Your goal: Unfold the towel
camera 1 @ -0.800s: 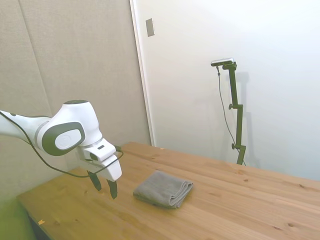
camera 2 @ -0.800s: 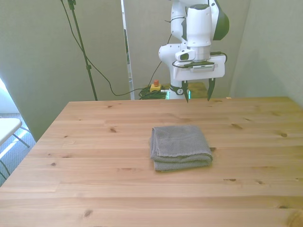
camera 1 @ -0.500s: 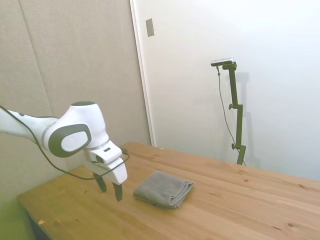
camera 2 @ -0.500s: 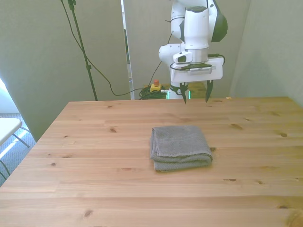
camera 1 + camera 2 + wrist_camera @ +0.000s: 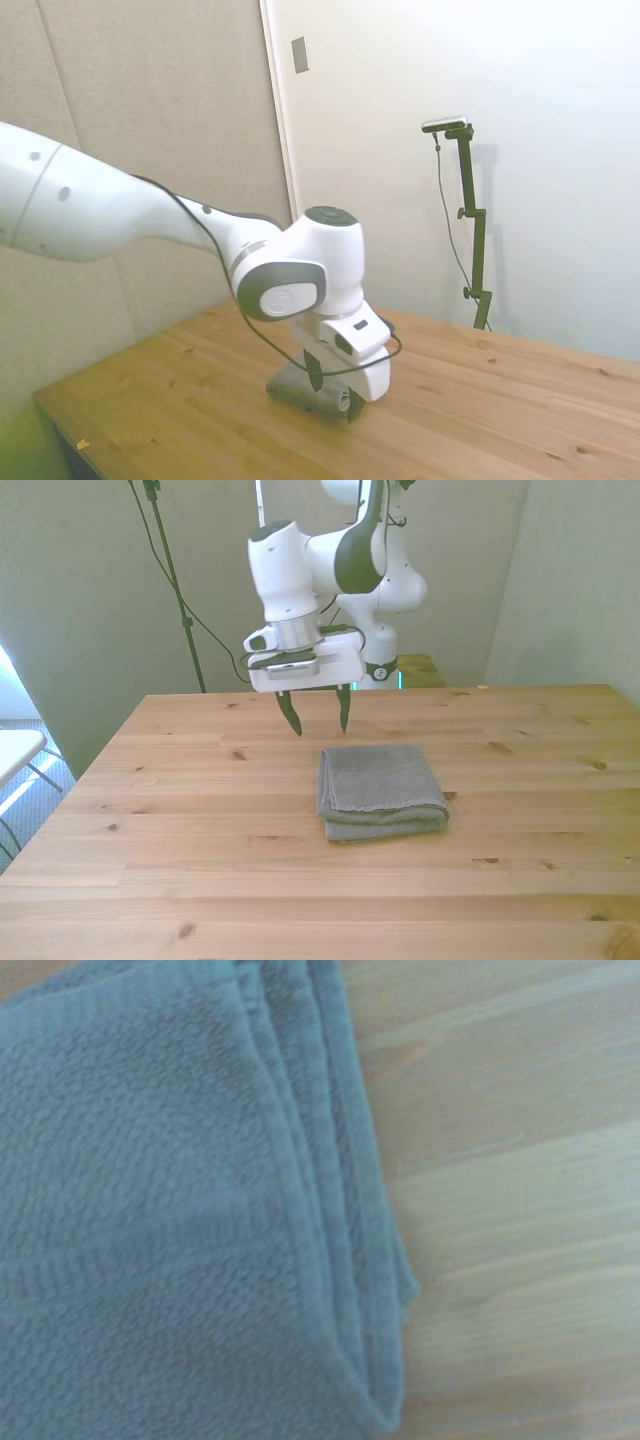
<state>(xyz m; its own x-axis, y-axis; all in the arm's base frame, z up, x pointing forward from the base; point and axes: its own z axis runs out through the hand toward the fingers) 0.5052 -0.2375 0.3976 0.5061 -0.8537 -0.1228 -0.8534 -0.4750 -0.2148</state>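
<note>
The towel lies folded on the wooden table, roughly at the middle of the tabletop in the front view, a compact grey rectangle several layers thick. Its stacked folded edges face the camera in that view, and one side shows a rounded fold. The claw hangs above the table with its two dark fingers pointing straight down and set apart, nothing between them. In the front view it sits just beyond the towel's far edge and toward the front view's left, over the far left corner of the cloth, with the fingertips clear of the wood and of the fabric. From the side view the claw and the white wrist section cover much of the towel, so only a grey strip of cloth shows beneath and beside them; from this angle I cannot tell how much gap separates the fingertips from the cloth. The wrist view looks down from close by on the towel, slightly soft in focus: the looped grey weave fills most of the picture, with several parallel layered edges running along one side and curving round at a corner, and bare pale wood of the table beside them. The cloth lies flat and smooth on top.
</note>
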